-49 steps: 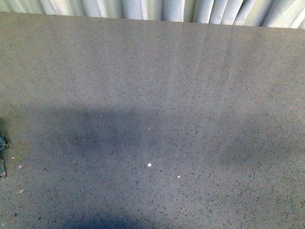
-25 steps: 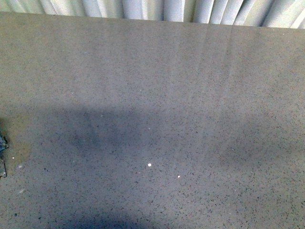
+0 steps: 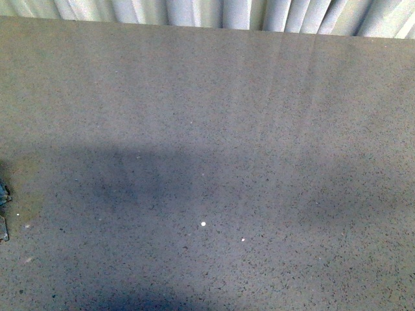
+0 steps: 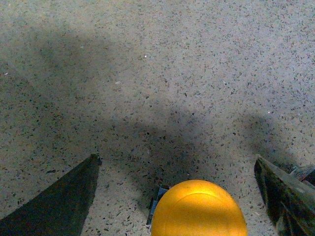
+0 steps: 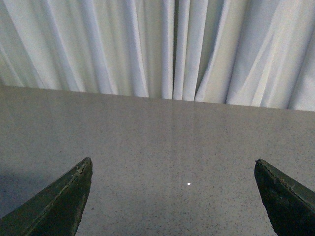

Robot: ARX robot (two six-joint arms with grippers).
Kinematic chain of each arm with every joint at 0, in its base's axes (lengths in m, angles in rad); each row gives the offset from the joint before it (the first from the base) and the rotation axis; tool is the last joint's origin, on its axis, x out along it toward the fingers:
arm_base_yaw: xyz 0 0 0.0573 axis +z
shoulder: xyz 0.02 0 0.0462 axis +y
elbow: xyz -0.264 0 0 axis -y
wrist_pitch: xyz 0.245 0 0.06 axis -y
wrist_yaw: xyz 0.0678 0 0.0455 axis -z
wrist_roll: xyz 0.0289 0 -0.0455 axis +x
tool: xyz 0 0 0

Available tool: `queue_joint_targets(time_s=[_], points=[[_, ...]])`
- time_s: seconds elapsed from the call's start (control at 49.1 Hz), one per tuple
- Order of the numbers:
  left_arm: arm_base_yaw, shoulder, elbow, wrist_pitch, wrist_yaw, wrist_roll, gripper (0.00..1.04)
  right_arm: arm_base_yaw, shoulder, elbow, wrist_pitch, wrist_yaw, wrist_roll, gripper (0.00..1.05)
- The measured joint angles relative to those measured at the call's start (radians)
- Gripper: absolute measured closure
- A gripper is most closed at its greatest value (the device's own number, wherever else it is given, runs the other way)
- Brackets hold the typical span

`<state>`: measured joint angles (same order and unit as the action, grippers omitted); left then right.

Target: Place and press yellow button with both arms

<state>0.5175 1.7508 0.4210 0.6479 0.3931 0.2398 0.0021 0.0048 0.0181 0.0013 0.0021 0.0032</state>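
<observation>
While the yellow button [image 4: 198, 209] has yet to be gripped, we list the holdings as follows.

Item 1, yellow button: domed cap between the jaws of the left gripper [image 4: 176, 160], close to the wrist and touching neither jaw. It appears to rest on the table [image 3: 207, 129]. It does not show in the front view.

Item 2, left gripper: jaws spread wide on either side of the cap, which we judge to be a straddle in readiness for closing on it.

Item 3, right gripper [image 5: 173, 161]: jaws spread with nothing between them, aimed over bare table toward the curtain [image 5: 147, 44]. We judge it parked to keep the placing spot free until pressing.

Item 4, white speck [image 3: 203, 224]: front view, toward 6 o'clock of centre.

Item 5, dark fragment [image 3: 3, 194]: front view, 9 o'clock edge. We cannot tell what it is.
</observation>
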Motion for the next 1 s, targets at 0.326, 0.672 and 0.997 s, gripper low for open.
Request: queue_joint_targets(time_s=[0.326, 0.672, 0.997], points=[[0.0, 0.002, -0.001, 0.001, 0.002, 0.011, 0.6, 0.0, 0.0, 0.0, 0.0, 0.0, 0.0, 0.09], [0.002, -0.053, -0.006, -0.018, 0.007, 0.025, 0.71, 0.0, 0.0, 0.0, 0.0, 0.0, 0.0, 0.09], [-0.118, -0.254, 0.053, -0.102, -0.027, -0.022, 0.71, 0.0, 0.0, 0.0, 0.0, 0.0, 0.0, 0.09]])
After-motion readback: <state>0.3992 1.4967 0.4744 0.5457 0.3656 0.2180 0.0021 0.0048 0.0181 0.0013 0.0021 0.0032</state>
